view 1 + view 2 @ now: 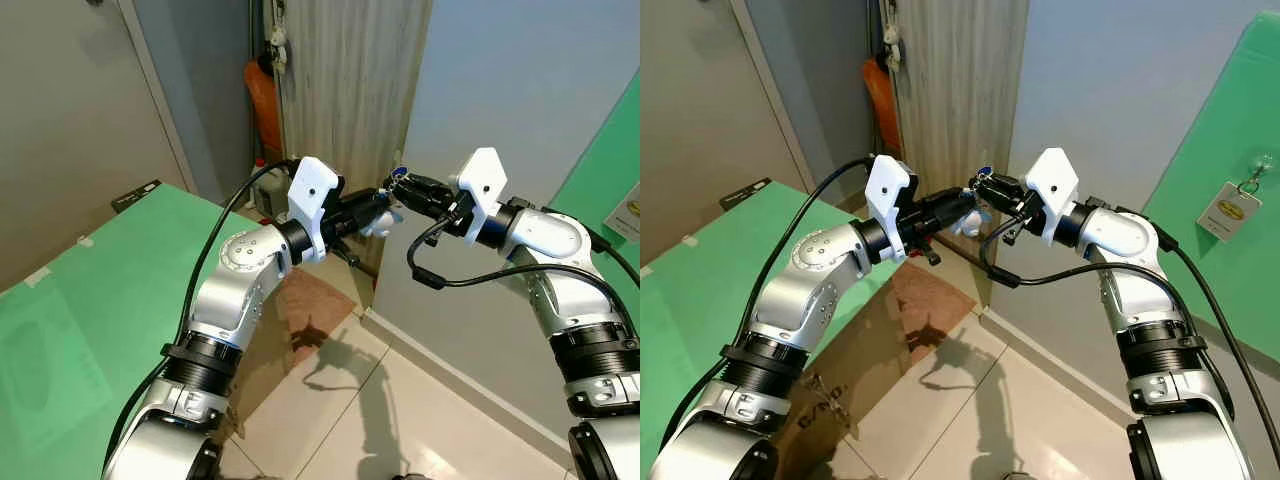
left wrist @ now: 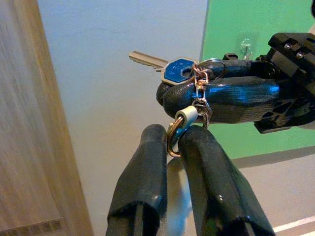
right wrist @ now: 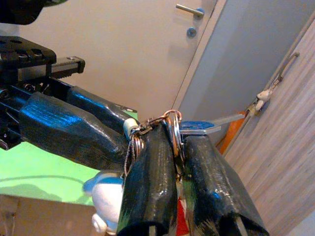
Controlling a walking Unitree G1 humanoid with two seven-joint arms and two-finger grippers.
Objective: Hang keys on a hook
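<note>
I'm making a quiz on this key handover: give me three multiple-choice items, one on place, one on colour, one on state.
1. Where do the two grippers meet?
A. On the floor
B. In mid-air before the wall corner
C. Inside a drawer

2. What colour is the key's head?
A. Red
B. Yellow
C. Blue

3. How does the right gripper stand?
A. Shut on the key ring
B. Wide open
C. Hanging idle

Key: 1 B, the left gripper and right gripper meet raised in front of the corner. 2 C, the key has a blue head. 3 A, its fingers pinch the key ring.
</note>
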